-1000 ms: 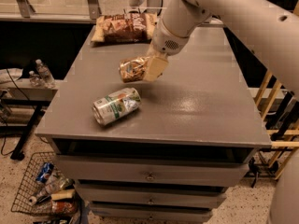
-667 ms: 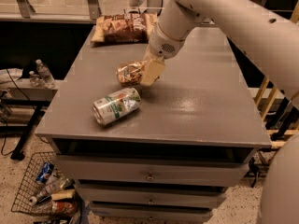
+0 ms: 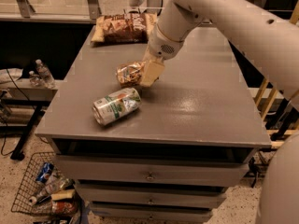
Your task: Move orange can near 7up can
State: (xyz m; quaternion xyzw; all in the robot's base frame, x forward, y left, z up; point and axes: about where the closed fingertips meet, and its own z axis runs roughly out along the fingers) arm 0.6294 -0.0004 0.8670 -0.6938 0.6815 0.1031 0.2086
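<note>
The orange can (image 3: pixel 128 73), golden-orange and shiny, lies on its side near the middle of the grey table (image 3: pixel 201 101). My gripper (image 3: pixel 143 76) comes down from the upper right and is opening at the can's right end; one tan finger (image 3: pixel 152 72) shows in front of it. The 7up can (image 3: pixel 116 106), white and silver with green lettering, lies on its side just below and left of the orange can, a short gap apart, near the table's front left edge.
Brown snack bags (image 3: pixel 122 27) lie at the table's back edge. Drawers (image 3: pixel 149 174) sit under the table front. A wire basket (image 3: pixel 44 195) with bottles stands on the floor at lower left. Water bottles (image 3: pixel 41 73) stand on a low shelf at left.
My gripper and the orange can have shifted slightly left and toward the front, a little closer to the 7up can. The 7up can has not moved.
</note>
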